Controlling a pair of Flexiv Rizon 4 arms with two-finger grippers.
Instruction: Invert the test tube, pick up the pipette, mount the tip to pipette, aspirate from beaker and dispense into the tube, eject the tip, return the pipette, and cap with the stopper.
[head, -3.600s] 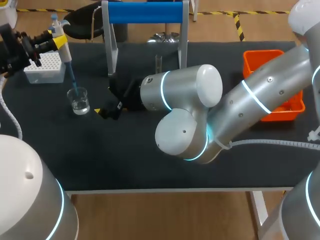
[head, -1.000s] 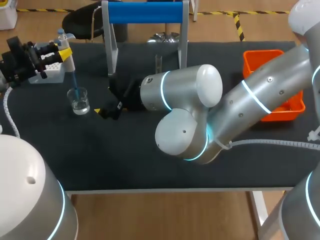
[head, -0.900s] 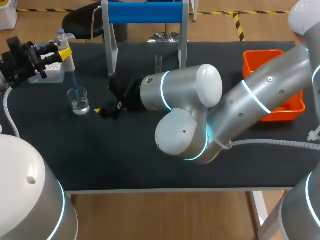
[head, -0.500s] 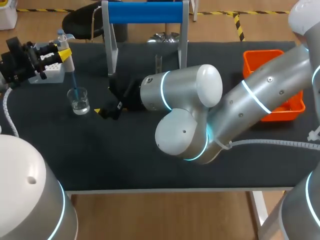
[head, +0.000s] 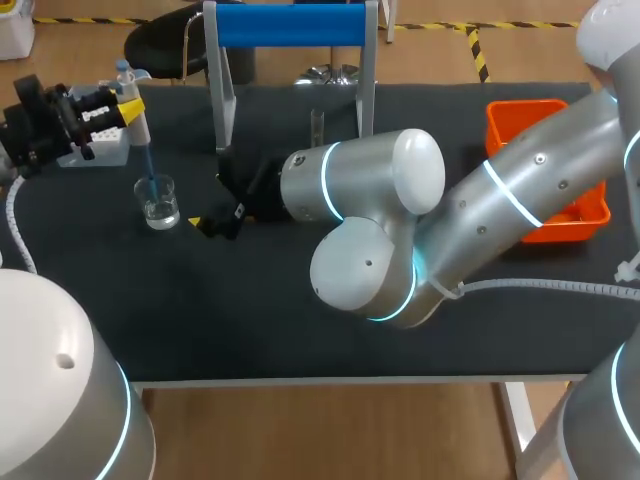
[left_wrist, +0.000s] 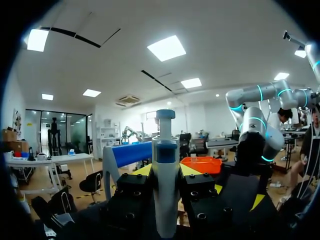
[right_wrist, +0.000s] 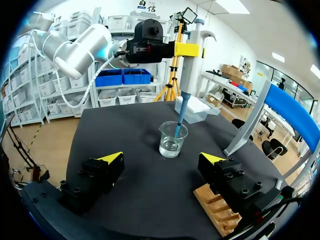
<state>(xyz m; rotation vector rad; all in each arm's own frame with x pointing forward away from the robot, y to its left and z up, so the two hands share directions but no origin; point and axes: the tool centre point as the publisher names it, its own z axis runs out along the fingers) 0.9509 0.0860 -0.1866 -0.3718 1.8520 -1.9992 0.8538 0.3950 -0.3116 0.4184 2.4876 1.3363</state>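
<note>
Black-covered counter (head: 300, 330); in the head view the right arm's elbow (head: 375, 235) blocks much of its middle. Left gripper (head: 124, 106) clamped on the pipette (left_wrist: 165, 155), which stands upright; its blue tip (right_wrist: 177, 127) reaches down into the beaker (head: 158, 201), which holds a little clear liquid. Cannot tell whether tip touches liquid. White tip box (head: 100, 145) just behind the pipette. Right gripper (right_wrist: 161, 162) low over the counter near the beaker, fingers well apart, nothing between them; wooden block (right_wrist: 216, 204) under one finger. Test tube (head: 317, 126) upright between legs of the blue-topped stand (head: 290, 25), just behind the right arm. Orange bin (head: 525, 105) far right, partly covered by that arm.
</note>
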